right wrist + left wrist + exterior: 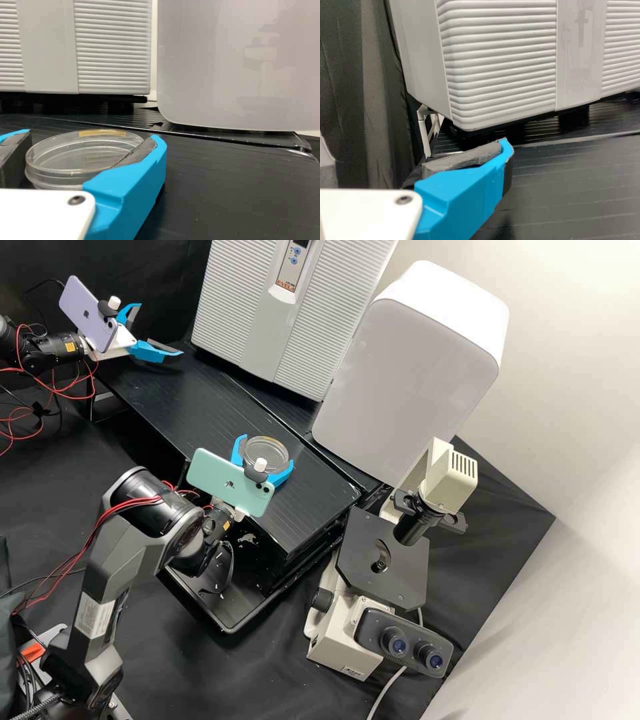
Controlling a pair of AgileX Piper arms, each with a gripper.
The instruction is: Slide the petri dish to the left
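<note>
A clear round petri dish [266,451] [75,156] lies flat on the front right part of the raised black ribbed platform [200,400]. My right gripper [265,459] [90,142] is low over the platform, one blue finger on each side of the dish, and the grey pad [135,152] rests against its rim. My left gripper [159,330] hovers at the platform's far left corner, fingers apart and holding nothing. One of its blue fingers [470,190] lies just above the platform in front of the ribbed white machine.
A ribbed white machine [287,300] [510,60] stands at the back of the platform. A smooth white box [413,367] [235,60] is close to the right of the dish. A microscope [393,573] stands at the front right, with a black tray [227,613] below the platform's front edge.
</note>
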